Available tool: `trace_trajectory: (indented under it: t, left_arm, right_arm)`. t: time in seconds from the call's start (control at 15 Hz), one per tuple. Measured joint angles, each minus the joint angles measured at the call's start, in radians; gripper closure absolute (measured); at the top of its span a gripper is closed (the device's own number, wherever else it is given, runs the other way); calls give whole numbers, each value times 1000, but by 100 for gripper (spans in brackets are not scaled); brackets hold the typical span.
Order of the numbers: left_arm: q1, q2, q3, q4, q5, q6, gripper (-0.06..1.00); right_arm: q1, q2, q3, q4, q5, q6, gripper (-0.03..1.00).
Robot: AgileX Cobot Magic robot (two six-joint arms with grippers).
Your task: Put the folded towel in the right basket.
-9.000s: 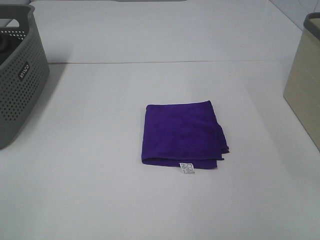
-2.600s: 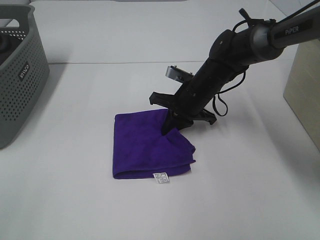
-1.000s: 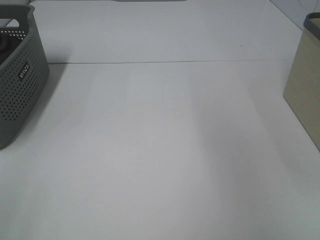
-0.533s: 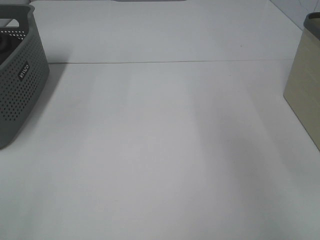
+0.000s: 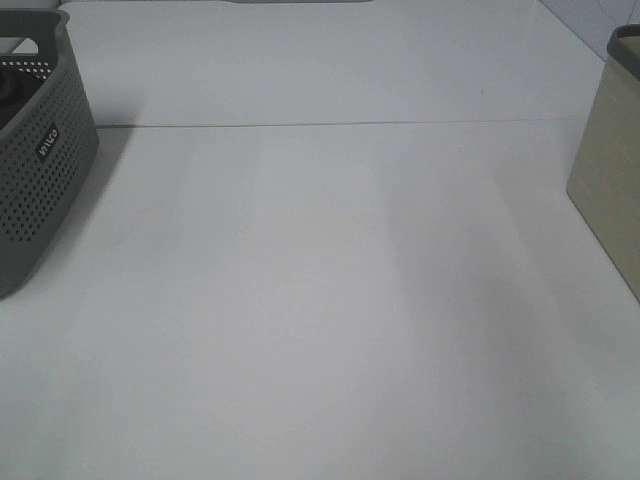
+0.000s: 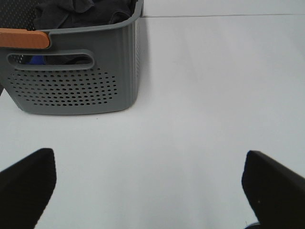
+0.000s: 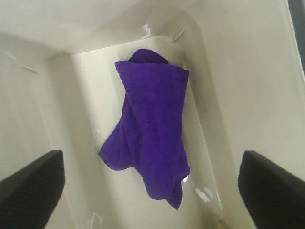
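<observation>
1. A white table [image 5: 320, 300] fills the high view, smooth and matte, with soft bands of light and shade running from near to far.
2. A thin dark seam [image 5: 330, 124] crosses the table from left to right in its far part.
3. A grey perforated basket [image 5: 40, 150] stands at the left edge. The left wrist view shows dark cloths [image 6: 81, 12] heaped inside it and an orange handle [image 6: 24, 38] on its rim.
4. A beige basket [image 5: 605, 190] stands at the right edge, only partly in frame.
5. The purple towel [image 7: 152, 124] lies rumpled on the beige basket's pale floor, touching neither finger.
6. The right gripper [image 7: 152, 186] hangs over that basket with its fingers spread wide and nothing between them.
7. The left gripper [image 6: 150, 191] is also spread wide and empty, over bare table near the grey basket.
</observation>
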Motion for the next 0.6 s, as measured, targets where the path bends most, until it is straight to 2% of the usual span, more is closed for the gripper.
trace_trajectory:
  t: [0.27,0.4,0.47,0.53,0.6]
  left_arm:
    - [0,0,0,0,0,1,-5]
    - [0,0,0,0,0,1,-5]
    - [0,0,0,0,0,1,-5]
    - [0,0,0,0,0,1,-5]
    - [0,0,0,0,0,1,-5]
  right_arm:
    - [-1,-3,-22,78,2,0,0]
    - [16,-7,-83,194,2,1,0]
    - [46,-11,-112,228,2,1,0]
    - [143,-13,-163,235,0,8,0]
    - [194,-13,-176,229,0,23,0]
